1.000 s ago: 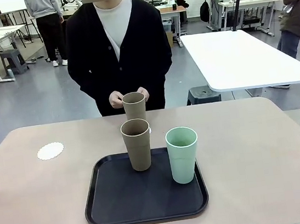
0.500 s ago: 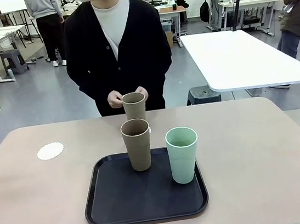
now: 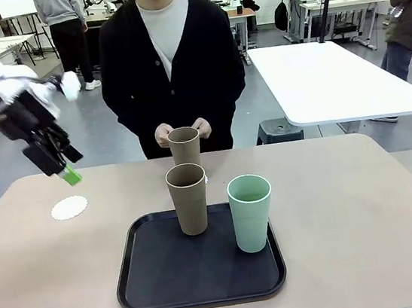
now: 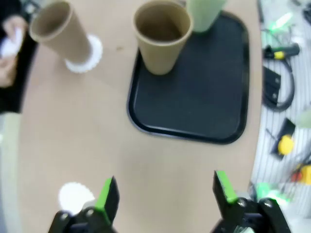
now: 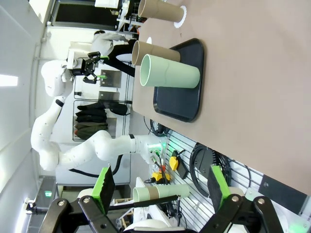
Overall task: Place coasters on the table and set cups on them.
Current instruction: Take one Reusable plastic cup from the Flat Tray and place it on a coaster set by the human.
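**Bare coaster [image 3: 70, 208] risked skidding**

Left gripper [image 3: 67, 172] hung empty, jaws spread, above the far-left coaster; a low pass could have dragged the light paper. Tan cup [image 3: 188, 199] and mint cup [image 3: 252, 212] stood on the tray [image 3: 147, 283]. Right gripper [image 5: 158, 187] gaped, empty.

1. The table [image 3: 365, 209] has a smooth, matt beige top.
2. The tray [image 3: 161, 277] is black and matt, with a faint sheen along its rim.
3. The tan cups [image 3: 190, 205] and the mint cup [image 3: 251, 216] look smooth and matt.
4. The coasters [image 3: 70, 208] are white, lacy paper.
5. The left tool [image 4: 165, 189] is dull black with bright green pads [image 4: 108, 194].
6. The person's cardigan [image 3: 202, 63] is dark cloth.
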{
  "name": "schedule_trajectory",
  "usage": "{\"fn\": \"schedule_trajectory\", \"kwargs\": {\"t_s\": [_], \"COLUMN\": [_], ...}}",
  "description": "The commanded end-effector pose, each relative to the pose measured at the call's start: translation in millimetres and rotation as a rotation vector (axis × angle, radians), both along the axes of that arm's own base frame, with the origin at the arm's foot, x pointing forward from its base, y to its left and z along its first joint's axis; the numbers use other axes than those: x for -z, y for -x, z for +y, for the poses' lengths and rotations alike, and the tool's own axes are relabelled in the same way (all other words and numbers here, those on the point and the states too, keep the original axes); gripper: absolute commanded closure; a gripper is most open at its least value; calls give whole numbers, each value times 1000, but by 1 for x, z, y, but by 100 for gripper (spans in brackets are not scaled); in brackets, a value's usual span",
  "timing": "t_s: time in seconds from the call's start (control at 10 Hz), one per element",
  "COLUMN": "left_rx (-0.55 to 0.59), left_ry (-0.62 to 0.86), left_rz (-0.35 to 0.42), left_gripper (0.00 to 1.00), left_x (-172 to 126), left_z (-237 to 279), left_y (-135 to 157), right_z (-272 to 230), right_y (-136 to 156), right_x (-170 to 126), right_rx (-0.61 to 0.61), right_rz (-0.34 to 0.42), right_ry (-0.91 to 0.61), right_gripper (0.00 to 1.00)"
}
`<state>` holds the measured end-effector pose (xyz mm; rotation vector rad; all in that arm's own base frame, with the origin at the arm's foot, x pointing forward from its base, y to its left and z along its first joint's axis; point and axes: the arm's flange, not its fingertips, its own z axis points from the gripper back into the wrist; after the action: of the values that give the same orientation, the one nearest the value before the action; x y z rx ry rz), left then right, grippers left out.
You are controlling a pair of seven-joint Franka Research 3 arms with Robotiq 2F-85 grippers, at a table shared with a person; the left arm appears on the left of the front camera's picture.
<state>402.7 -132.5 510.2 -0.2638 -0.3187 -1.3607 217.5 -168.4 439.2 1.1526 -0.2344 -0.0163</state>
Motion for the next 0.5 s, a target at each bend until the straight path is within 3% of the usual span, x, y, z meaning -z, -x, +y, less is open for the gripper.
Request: {"fn": "schedule_trajectory", "kwargs": {"t_s": [0.0,0.1,0.4], "left_rx": [79,86,148], "left_ry": [-56,-80,-49], "left_rz": [-150,-189,-118], "left_gripper": [0,0,0], "left_x": [24,37,75], "left_z": [-10,-26,-66], "left_y": [4,-3,-19], "right_z": [0,0,0], "right_y": [-2,-2,-2], "right_x": [-1,-1,-1], "right_rx": [1,1,1], "right_rz": [-25,-25,-25], "right_ry": [-23,-23,-23], "right_gripper": [0,0,0]}}
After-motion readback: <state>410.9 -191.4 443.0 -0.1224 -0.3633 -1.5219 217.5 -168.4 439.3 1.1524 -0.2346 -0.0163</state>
